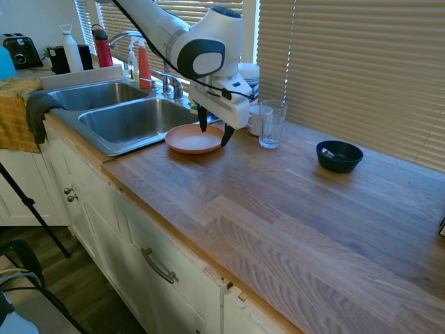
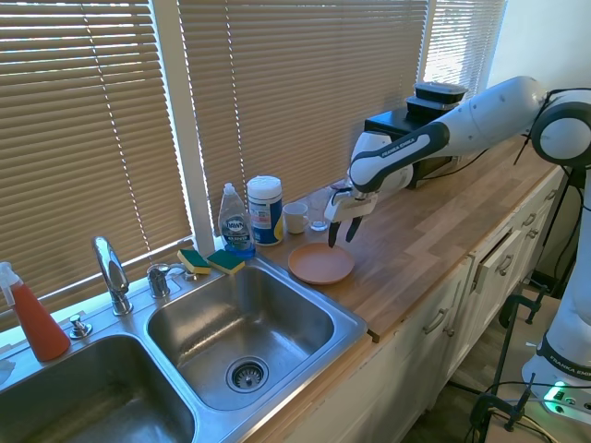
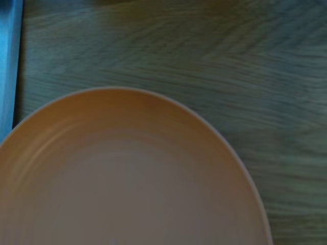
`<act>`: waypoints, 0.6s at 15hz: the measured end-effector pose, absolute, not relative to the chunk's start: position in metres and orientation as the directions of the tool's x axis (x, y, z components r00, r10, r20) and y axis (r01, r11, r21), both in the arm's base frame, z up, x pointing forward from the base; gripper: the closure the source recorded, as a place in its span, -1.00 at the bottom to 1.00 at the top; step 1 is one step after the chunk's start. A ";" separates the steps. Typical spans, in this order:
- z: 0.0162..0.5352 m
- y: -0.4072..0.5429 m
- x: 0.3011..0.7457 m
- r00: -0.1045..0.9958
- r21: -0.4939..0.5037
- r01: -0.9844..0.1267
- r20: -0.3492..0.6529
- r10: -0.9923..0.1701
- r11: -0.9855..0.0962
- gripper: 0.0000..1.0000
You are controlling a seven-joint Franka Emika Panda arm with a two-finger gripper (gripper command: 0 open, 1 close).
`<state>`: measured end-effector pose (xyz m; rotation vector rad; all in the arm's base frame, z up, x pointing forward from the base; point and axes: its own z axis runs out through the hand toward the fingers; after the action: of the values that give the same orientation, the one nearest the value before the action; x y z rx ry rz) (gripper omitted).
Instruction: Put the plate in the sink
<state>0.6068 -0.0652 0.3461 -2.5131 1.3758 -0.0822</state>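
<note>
Wrist view, plate (image 3: 127, 184) beneath gripper (image 1: 214, 132)

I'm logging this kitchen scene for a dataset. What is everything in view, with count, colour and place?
plate: 1, salmon-orange, on the wooden counter beside the sink
sink: 1, stainless steel, two basins, chrome faucet behind
drinking glass: 1, clear, behind the plate
cup: 1, white, next to the glass
bowl: 1, dark blue, further along the counter
dish soap bottle: 1, clear with blue liquid, behind the sink
canister: 1, white and blue, beside the soap
sponges: 2, yellow-green, sink's back edge
spray bottle: 1, orange-red, by the faucet
towel: 1, yellow, beyond the sink
gripper: 1, white, dark fingers open above the plate
</note>
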 end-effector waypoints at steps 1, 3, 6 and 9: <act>0.341 -0.067 0.611 0.550 -0.262 -0.818 -0.094 -0.830 -0.512 -1.00; 0.335 -0.067 0.615 0.562 -0.258 -0.813 -0.114 -0.819 -0.522 -1.00; 0.334 -0.065 0.615 0.584 -0.259 -0.802 -0.144 -0.799 -0.539 1.00; 0.332 -0.065 0.613 0.601 -0.255 -0.792 -0.162 -0.783 -0.555 1.00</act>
<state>0.6130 -0.0646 0.3320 -2.5298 1.2813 0.0418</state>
